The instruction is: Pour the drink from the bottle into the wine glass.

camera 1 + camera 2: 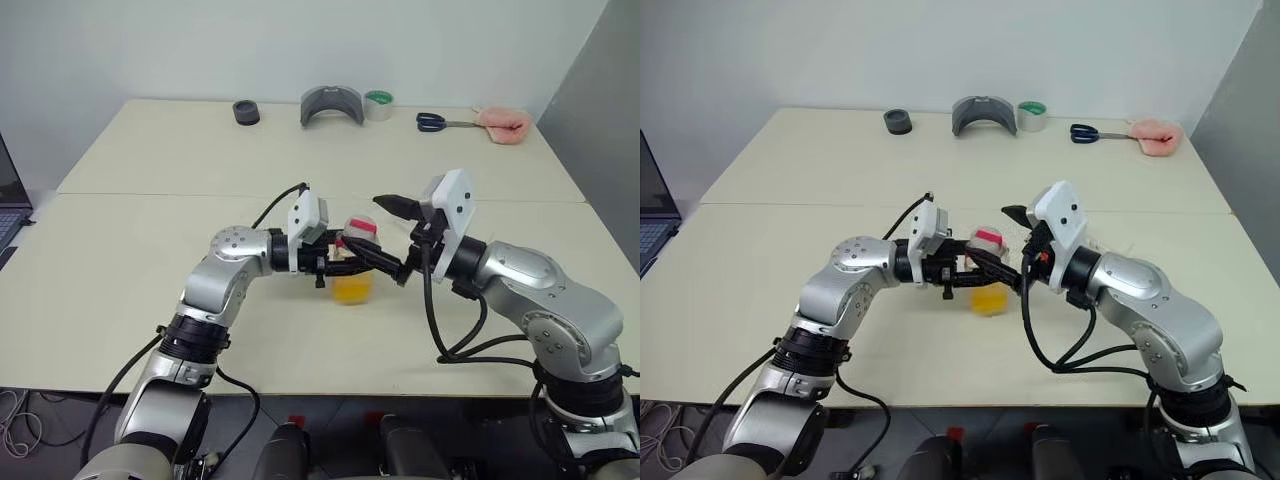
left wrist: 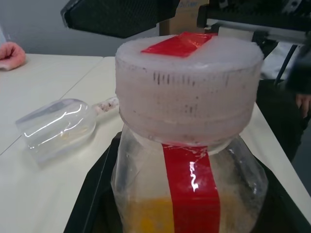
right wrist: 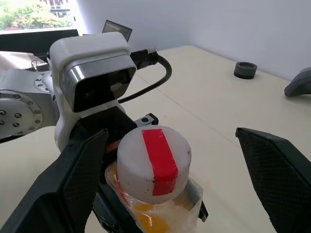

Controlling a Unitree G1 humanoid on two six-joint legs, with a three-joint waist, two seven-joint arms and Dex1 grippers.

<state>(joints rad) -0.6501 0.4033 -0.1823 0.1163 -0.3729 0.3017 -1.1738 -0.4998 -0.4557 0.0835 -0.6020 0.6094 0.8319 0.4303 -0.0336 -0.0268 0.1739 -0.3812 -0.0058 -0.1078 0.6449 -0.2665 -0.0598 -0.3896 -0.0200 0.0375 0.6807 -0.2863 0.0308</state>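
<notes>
One small clear bottle (image 1: 354, 262) is held in the air over the middle of the pale table (image 1: 150, 290), a bit nearer the front edge than the back. It is upright, and the left gripper (image 1: 372, 257) is squeezed tight around its body. The cap (image 3: 154, 162) looks whitish with a red strip (image 3: 159, 160) of tape across its top, and the same red strip runs down the side of the bottle. The drink (image 1: 352, 289) is orange-yellow and fills the lower part of the bottle. The right gripper (image 1: 400, 240) is just beside the bottle, on the robot's right, up near the cap. Its two black fingers (image 3: 279, 170) are spread wide apart, one on each side of the cap, and they hold nothing. In the left wrist view, the wine glass (image 2: 57, 127) lies on its side on the table, close behind the bottle, with its clear bowl empty. Far away, along the back edge of the table, is a row of other things: a small dark round object (image 1: 246, 112), a grey curved piece (image 1: 332, 105), a roll of tape (image 1: 378, 104) with a green inside, scissors (image 1: 440, 122) with blue handles, and a pink soft thing (image 1: 503, 124) near the back right corner. A laptop (image 1: 10, 205) peeks in past the left edge of the table.
</notes>
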